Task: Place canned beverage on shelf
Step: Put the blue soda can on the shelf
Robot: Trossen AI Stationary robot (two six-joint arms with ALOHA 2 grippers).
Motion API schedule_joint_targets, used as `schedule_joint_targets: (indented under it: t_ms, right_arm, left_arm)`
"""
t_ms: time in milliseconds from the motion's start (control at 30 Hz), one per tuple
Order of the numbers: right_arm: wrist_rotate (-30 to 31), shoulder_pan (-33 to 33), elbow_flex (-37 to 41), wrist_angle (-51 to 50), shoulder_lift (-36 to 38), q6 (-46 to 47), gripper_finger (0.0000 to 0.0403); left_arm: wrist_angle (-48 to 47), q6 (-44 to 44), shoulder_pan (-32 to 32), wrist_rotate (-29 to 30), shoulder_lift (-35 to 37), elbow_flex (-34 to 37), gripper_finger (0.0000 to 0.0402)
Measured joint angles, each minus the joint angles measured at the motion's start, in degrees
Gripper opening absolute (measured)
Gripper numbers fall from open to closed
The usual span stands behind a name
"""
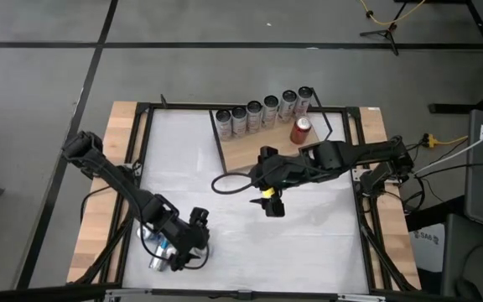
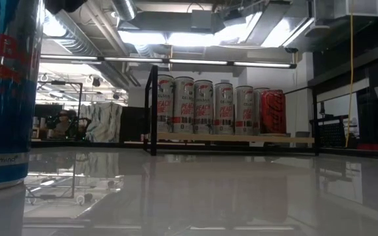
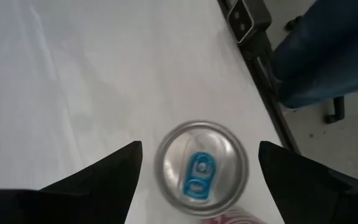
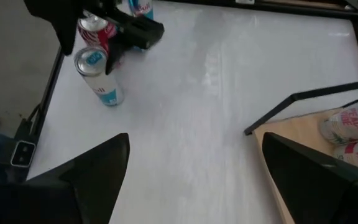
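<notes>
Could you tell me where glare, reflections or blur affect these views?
Low view: the glossy tabletop mirrors the ceiling lights and the shelf, and the blue can at the left edge looms large and cropped. Left wrist view: the can's silver top is slightly soft, while the dark fingers beside it are sharp. High view: even light, faint shadows.

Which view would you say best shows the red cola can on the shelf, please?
The low view: the red cola can stands upright at the row's end on the shelf, side-on and unobstructed. The high view shows its top and part of its side. Neither wrist view shows it.
</notes>
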State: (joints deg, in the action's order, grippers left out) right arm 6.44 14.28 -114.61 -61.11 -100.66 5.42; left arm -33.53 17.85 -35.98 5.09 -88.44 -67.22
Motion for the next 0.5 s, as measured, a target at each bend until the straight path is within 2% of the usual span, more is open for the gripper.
schedule_joint_targets:
  t_ms: [500]
  right_arm:
    - [0.0,0.0,0.0,-2.1,0.0,0.0,0.0363]
  left_arm:
    - [-0.5,1.3,-1.1,3.4,-0.1,0.0,0.0314]
